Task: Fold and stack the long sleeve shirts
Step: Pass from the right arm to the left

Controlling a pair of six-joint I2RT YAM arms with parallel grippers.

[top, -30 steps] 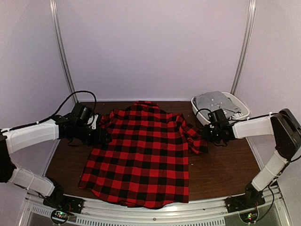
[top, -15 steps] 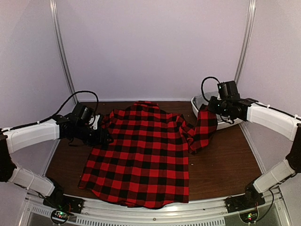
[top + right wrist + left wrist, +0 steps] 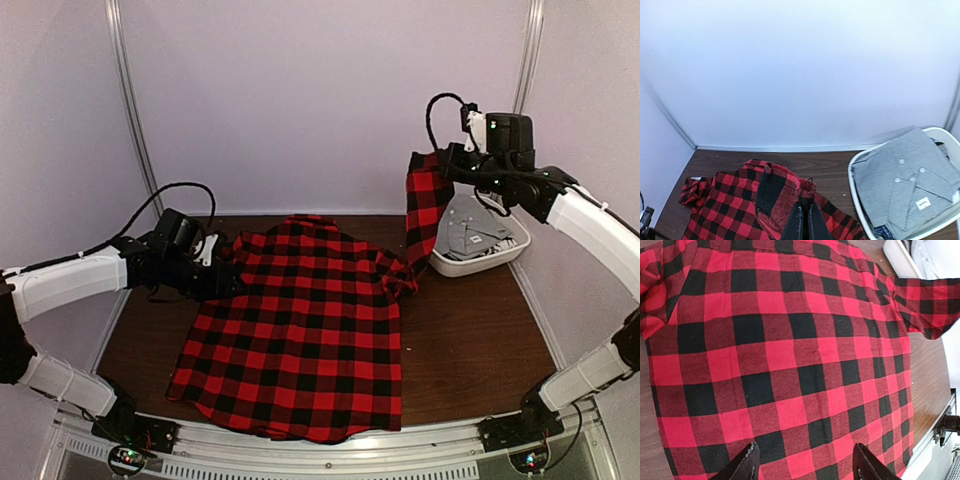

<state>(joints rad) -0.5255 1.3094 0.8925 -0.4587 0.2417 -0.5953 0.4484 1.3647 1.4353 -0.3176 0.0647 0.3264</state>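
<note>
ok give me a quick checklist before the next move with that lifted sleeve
1. right pincer shut on the sleeve: ok
2. sleeve raised off the table: ok
3. left pincer open, holding nothing: ok
4. shirt body lying flat: ok
5. other sleeve spread out: not ok, bunched
6. sleeve clear of the white basket: cannot tell

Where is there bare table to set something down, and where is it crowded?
Widest free patch: table between the shirt and the right edge, nearer than the basket. A narrower strip left of the shirt's hem. Crowded: around the left gripper, and by the basket under the raised sleeve.
</note>
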